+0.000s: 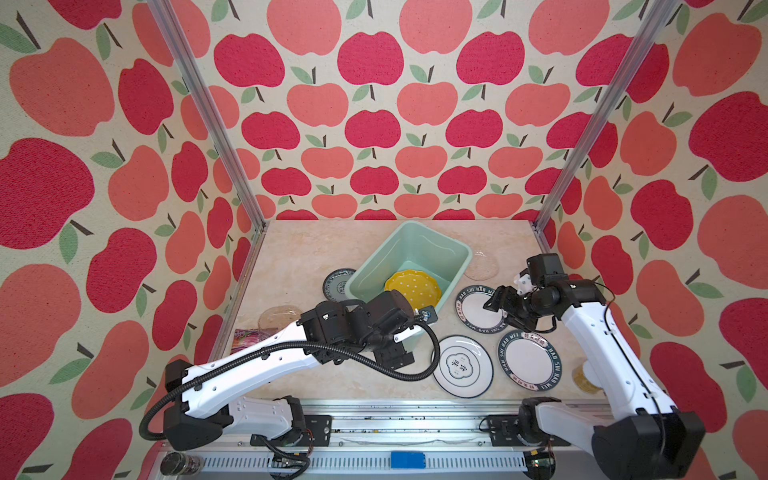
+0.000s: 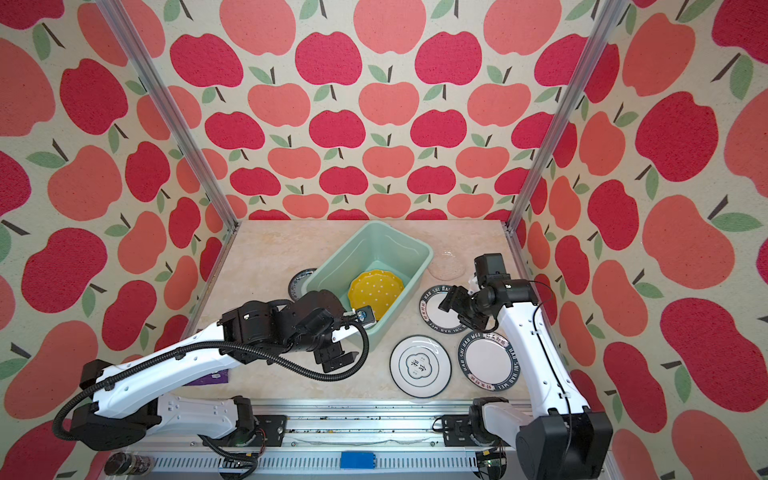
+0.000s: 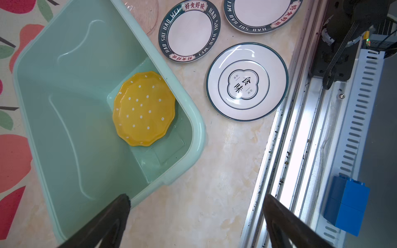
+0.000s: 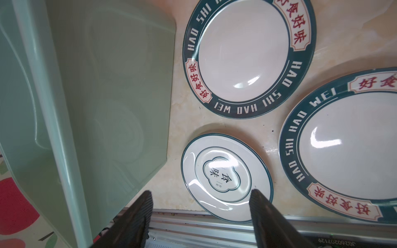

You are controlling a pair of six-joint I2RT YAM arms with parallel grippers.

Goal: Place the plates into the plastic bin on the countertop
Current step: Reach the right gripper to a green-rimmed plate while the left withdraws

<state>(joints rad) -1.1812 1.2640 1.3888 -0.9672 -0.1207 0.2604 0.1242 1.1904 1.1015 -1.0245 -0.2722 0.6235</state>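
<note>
Left pincer point(image 3: 196, 198) spread wide, empty, by the plastic bin's point(image 1: 409, 239) near corner; yellow plate point(image 1: 412, 289) lay inside. Right pincer point(image 4: 201, 193) spread, empty, over a lettered plate point(image 1: 478, 309) on the table point(image 1: 299, 249), three o'clock of the bin. Judged: next pick pending; needs a rim grip.

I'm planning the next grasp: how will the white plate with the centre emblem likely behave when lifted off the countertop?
The emblem plate looks stiff and glazed; the bright glints on it suggest a slippery surface. It lies flat on the countertop, so its thin rim probably leaves little to get under. It looks ceramic, so may chip if dropped.
</note>
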